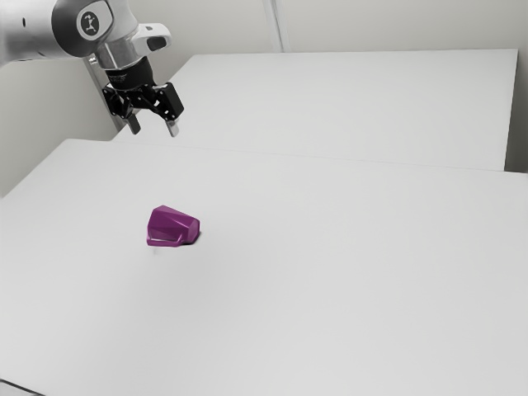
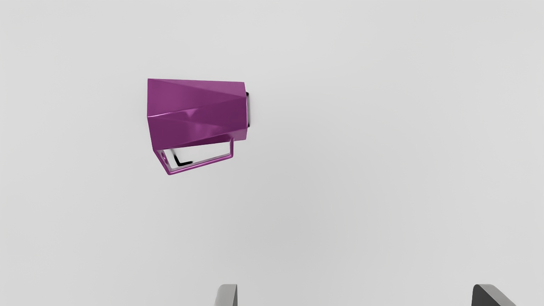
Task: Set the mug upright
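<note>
Mug (image 1: 172,227) lies on its side below the gripper (image 1: 154,129), long axis roughly parallel to the line between the wide-apart fingertips, so gripping across its body likely needs a turn.

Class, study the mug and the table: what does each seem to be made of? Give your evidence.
Mug: perhaps glazed ceramic or hard plastic, with a glossy finish; bright highlights run along its facet edges.
Table: possibly laminate or painted board, smooth and matte; it shows soft shading and no grain.
</note>
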### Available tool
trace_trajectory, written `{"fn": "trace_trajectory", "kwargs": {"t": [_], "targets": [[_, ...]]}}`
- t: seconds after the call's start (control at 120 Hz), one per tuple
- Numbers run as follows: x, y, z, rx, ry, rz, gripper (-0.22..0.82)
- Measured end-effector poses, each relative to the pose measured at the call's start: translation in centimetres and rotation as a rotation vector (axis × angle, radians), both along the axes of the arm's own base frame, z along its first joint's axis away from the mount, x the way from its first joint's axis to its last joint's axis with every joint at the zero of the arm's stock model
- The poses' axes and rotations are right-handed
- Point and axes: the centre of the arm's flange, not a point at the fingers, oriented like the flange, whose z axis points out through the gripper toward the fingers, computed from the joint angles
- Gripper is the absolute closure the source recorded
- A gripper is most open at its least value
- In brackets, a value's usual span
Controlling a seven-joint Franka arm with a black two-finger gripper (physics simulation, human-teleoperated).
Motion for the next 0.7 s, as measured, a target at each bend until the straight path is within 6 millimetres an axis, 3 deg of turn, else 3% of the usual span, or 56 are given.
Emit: {"fn": "trace_trajectory", "kwargs": {"t": [0.1,0.367,0.7], "targets": [[0.2,0.1,-1.2,0.009,0.026,0.003,0.00],[-0.1,-0.1,-1.8,0.016,0.043,0.010,0.00],[-0.5,-1.6,-8.2,-0.154,0.116,-0.057,0.00]]}}
